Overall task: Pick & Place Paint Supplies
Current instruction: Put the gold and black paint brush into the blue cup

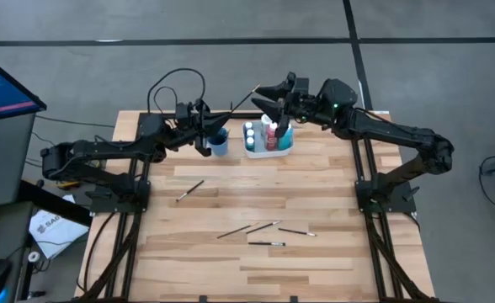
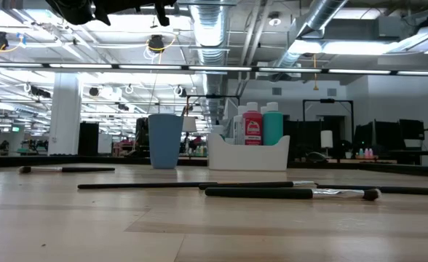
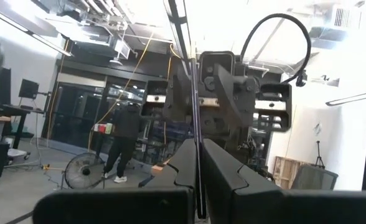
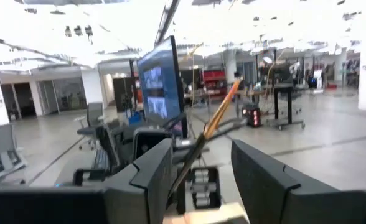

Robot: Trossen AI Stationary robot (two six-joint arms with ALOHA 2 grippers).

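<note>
My left gripper [image 1: 207, 126] [image 3: 198, 149] is above the blue cup [image 1: 220, 145], shut on a thin dark paintbrush [image 1: 235, 103]. My right gripper [image 1: 268, 97] [image 4: 201, 162] faces it above the white tray [image 1: 268, 151]. It is open, with a finger on either side of the brush's far, wood-coloured part [image 4: 220, 112]. I cannot tell whether a finger touches the brush. Red, teal and white-capped bottles [image 2: 261, 124] stand in the tray. Several more brushes [image 1: 264, 227] lie flat on the table. My left gripper pinches the paintbrush's thin dark shaft [image 3: 197, 134] between its two shut fingers. The fingers reach roughly level toward the table's right. The brush is lifted clear of the table and sticks out beyond the fingers, slanting toward the far right and my right gripper.
The blue cup [image 2: 165, 140] and white tray [image 2: 247, 153] stand side by side at the table's far middle. A single brush [image 1: 189, 191] lies left of centre, and several lie near the middle front [image 2: 272, 191]. A desk with a monitor [image 1: 3, 84] stands to the left.
</note>
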